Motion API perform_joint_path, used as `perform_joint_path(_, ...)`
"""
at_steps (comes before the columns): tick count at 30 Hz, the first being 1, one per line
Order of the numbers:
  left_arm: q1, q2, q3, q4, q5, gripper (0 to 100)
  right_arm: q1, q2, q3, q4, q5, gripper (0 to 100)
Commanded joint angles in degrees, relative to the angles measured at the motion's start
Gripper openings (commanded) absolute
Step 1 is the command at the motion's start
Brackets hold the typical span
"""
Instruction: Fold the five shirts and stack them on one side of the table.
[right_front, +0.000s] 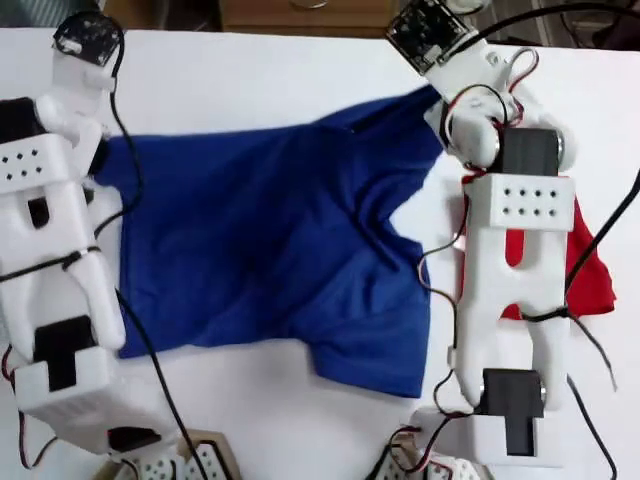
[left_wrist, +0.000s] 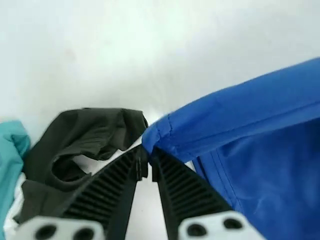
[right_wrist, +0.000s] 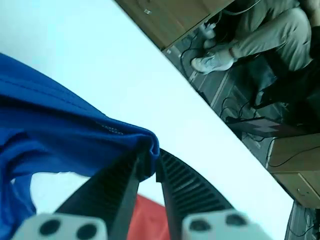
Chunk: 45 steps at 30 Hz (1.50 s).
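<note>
On table (right_front: 300, 70), blue shirt (right_front: 270, 240), corners gripped

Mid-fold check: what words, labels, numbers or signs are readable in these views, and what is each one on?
No text can be read in any view.
On the blue shirt: a small dark mark near the pinched edge, too blurred to read.
On the circuit board at an arm's wrist: any markings are too small to read.
On the red shirt and the dark shirt: no print visible.
</note>
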Motion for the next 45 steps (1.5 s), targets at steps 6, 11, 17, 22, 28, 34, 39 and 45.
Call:
perform_joint_path(6, 0.2, 0.9, -2.1, 12.0, -3.7, 3, 0.1, -2.2, -4.9, 15.5, -0.4, 2.1)
perform_joint_path(11, -0.5, 0.4, 2.2, 14.7, -4.0, 3, -0.2, -5.5, -4.8, 24.9, -0.4, 2.1)
perform_joint_path(17, -1.0, 0.2, 16.9, 10.4, -6.4, 3, 1.6, -8.7, 4.9, 26.0, -0.4, 2.1)
perform_joint_path(22, -3.3, 0.2, 21.3, 8.3, -6.9, 3, 1.7, -15.5, 19.4, 20.7, -0.4, 2.1)
perform_joint_path(28, -4.7, 0.2, 24.0, 8.6, -9.3, 3, 1.6, -27.9, 37.0, 15.1, -0.1, 2.1)
perform_joint_path(34, -4.7, 0.4, 28.5, 6.9, -10.5, 3, 1.9, -35.6, 50.6, 9.3, 0.0, 2.1)
perform_joint_path(39, -4.7, 0.4, 34.3, 3.0, -10.6, 3, 2.0, -37.8, 56.4, 8.3, 0.1, 2.1)
perform_joint_path(45, -4.7, 0.4, 39.5, -0.1, -12.0, 3, 2.2, -38.4, 59.0, 8.3, 0.1, 2.1)
